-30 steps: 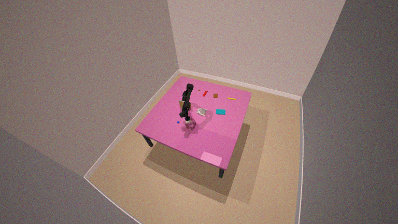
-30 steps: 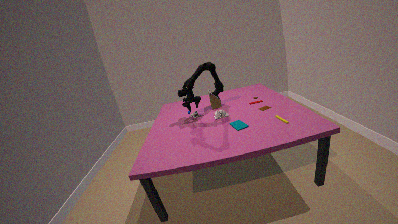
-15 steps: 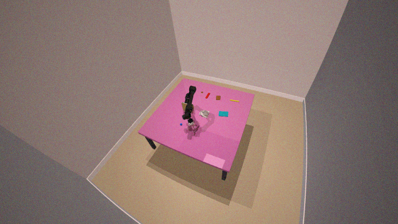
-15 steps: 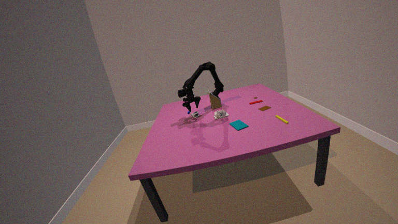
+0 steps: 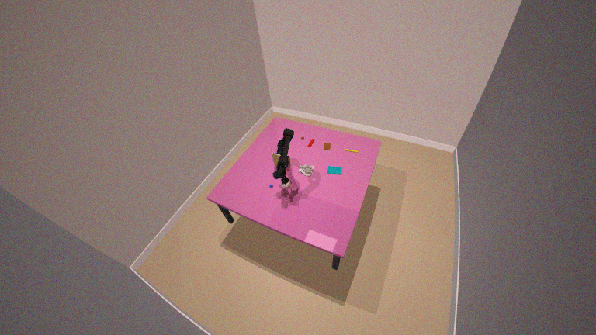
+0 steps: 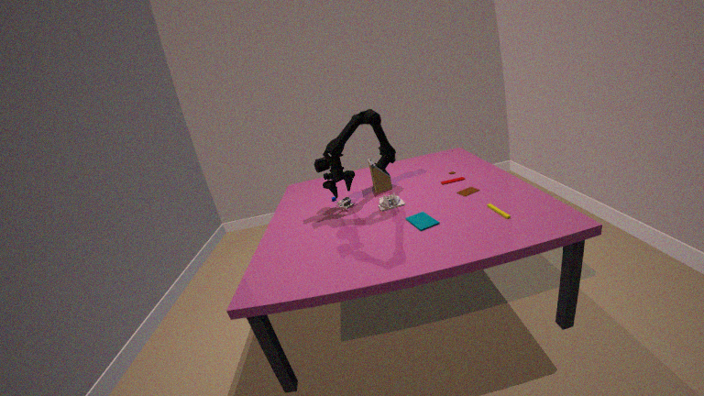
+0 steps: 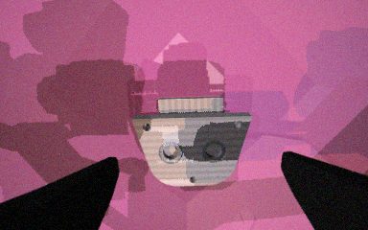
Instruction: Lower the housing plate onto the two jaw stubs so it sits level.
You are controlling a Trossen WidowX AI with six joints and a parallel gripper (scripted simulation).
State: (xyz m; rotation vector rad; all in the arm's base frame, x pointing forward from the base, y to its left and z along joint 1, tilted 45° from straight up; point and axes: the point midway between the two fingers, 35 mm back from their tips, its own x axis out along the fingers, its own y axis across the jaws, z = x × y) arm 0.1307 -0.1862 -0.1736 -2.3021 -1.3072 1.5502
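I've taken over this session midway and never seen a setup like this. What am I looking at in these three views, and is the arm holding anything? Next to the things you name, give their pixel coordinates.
The machine is one black jointed arm [image 5: 286,146] [image 6: 368,116] mounted on a pink table [image 5: 246,191] [image 6: 441,246]. The top view looks down from high up, the exterior view looks across from beside the table, and the wrist view looks out between the fingers.

The gripper [image 5: 286,187] [image 6: 342,190] [image 7: 200,163] is open and holds nothing. Below it is a grey plate with two round holes [image 6: 345,203] [image 7: 192,168], probably the housing plate.

Nearby is a pale assembly [image 5: 306,170] [image 6: 390,203], likely where it goes. Also lying around: a teal slab [image 5: 334,170] [image 6: 423,221], a red bar [image 5: 310,143] [image 6: 452,181], a yellow stick [image 5: 351,150] [image 6: 499,211] and a brown square [image 5: 327,146] [image 6: 467,191].
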